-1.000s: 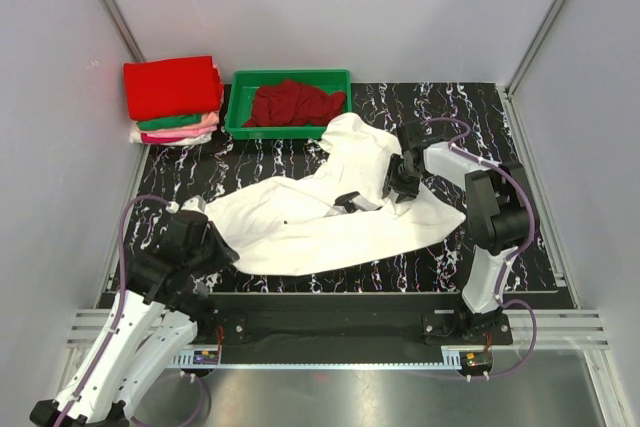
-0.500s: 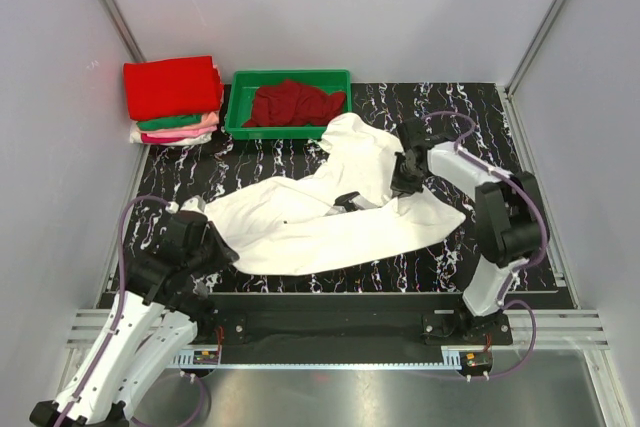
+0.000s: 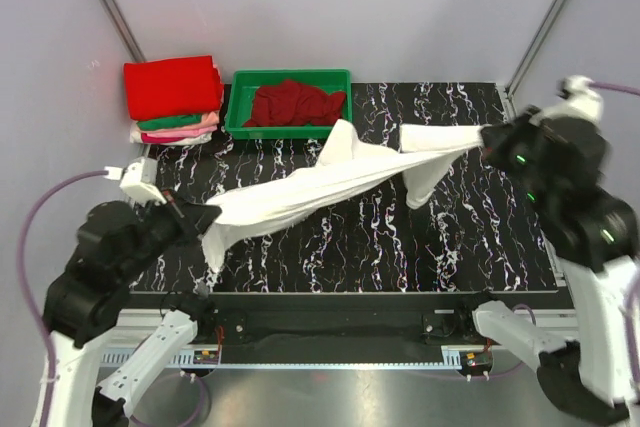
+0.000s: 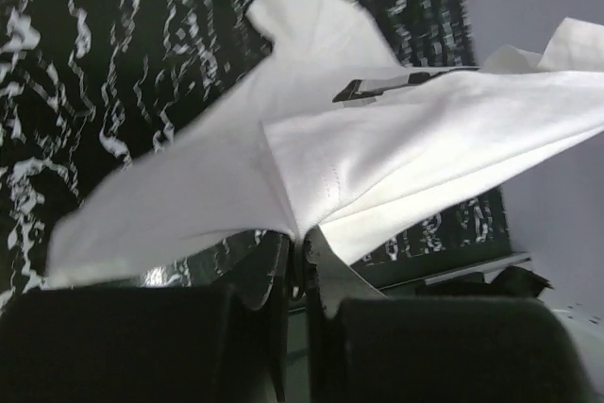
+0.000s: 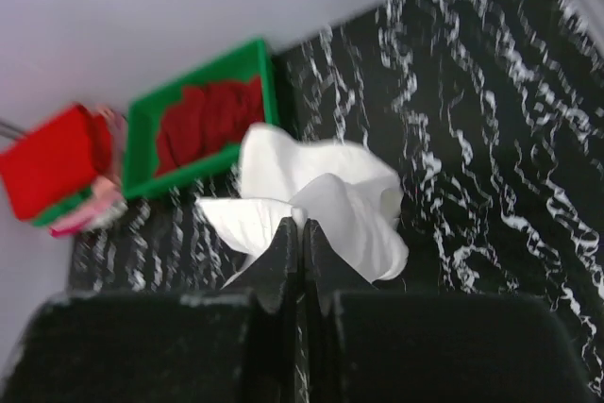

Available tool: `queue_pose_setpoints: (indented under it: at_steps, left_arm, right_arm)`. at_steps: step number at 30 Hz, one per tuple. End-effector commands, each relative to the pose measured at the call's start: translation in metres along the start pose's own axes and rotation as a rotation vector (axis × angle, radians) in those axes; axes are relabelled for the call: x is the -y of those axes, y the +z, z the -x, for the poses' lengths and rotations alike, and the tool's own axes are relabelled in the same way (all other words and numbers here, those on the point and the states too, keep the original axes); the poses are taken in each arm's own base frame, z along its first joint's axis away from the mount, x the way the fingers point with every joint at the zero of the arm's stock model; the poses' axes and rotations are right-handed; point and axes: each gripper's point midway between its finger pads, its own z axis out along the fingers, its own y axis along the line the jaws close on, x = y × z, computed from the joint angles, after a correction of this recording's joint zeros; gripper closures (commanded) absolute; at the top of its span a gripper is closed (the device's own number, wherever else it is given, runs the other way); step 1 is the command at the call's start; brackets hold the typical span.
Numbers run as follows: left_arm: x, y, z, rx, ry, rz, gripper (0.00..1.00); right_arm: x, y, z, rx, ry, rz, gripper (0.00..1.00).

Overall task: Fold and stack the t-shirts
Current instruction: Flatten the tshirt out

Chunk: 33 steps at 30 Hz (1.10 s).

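Note:
A white t-shirt [image 3: 330, 179] with a grey-black print [image 4: 377, 87] hangs stretched above the marbled table between both arms. My left gripper [image 3: 207, 215] is shut on its left end, the cloth [image 4: 377, 158] pinched right at the fingertips [image 4: 300, 238]. My right gripper [image 3: 487, 143] is shut on the right end, a bunch of white cloth [image 5: 321, 195] spilling from its tips [image 5: 302, 224]. A folded stack of t-shirts [image 3: 173, 99], red on top with green and pink beneath, sits at the back left. A crumpled dark red t-shirt [image 3: 293, 103] lies in the tray.
A green plastic tray [image 3: 238, 123] stands at the back, next to the stack. The black marbled tabletop [image 3: 470, 237] is bounded by grey walls left, back and right. The stack [image 5: 52, 162] and tray [image 5: 151, 106] also show in the right wrist view.
The right gripper closed on the shirt. Both arms then rose and pulled apart, lifting the shirt off the table and stretching it into a taut band.

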Motion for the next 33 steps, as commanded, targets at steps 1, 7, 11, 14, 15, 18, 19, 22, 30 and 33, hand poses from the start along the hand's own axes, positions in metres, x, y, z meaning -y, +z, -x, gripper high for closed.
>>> queue_pose_setpoints:
  at_steps: [1,7,11,14,15,18,19,22,30,33]
  left_arm:
    - [0.052,-0.038,0.048,0.162,0.141,-0.210,1.00]
    - [0.121,-0.117,0.099,0.390,0.319,-0.491,1.00]
    - [0.150,-0.166,0.114,0.548,0.400,-0.652,1.00]
    - [0.153,-0.174,0.122,0.597,0.413,-0.655,1.00]
    - [0.153,-0.167,0.124,0.580,0.413,-0.643,1.00]
    - [0.152,-0.137,0.129,0.517,0.409,-0.592,1.00]
    - [0.152,-0.128,0.130,0.501,0.410,-0.582,1.00]
    - [0.131,-0.077,0.143,0.478,0.381,-0.427,1.00]
    - [0.015,0.094,0.133,0.250,0.237,0.141,0.58]
    - [-0.041,0.148,0.074,-0.045,0.049,0.237,0.02]
  right_arm:
    - [0.031,-0.081,0.053,0.222,0.075,-0.056,1.00]
    - [0.034,-0.202,0.117,0.528,0.123,0.141,1.00]
    - [0.023,-0.253,0.142,0.638,0.111,0.273,1.00]
    - [0.011,-0.259,0.160,0.673,0.065,0.290,1.00]
    - [0.009,-0.252,0.163,0.666,0.050,0.271,1.00]
    - [-0.006,-0.210,0.175,0.628,-0.011,0.205,1.00]
    - [-0.012,-0.184,0.177,0.601,-0.025,0.170,1.00]
    - [-0.035,-0.107,0.171,0.531,-0.093,0.127,1.00]
    - [-0.052,0.144,0.113,0.236,-0.146,0.069,1.00]
    - [-0.035,0.225,0.061,-0.056,-0.121,0.091,0.04]
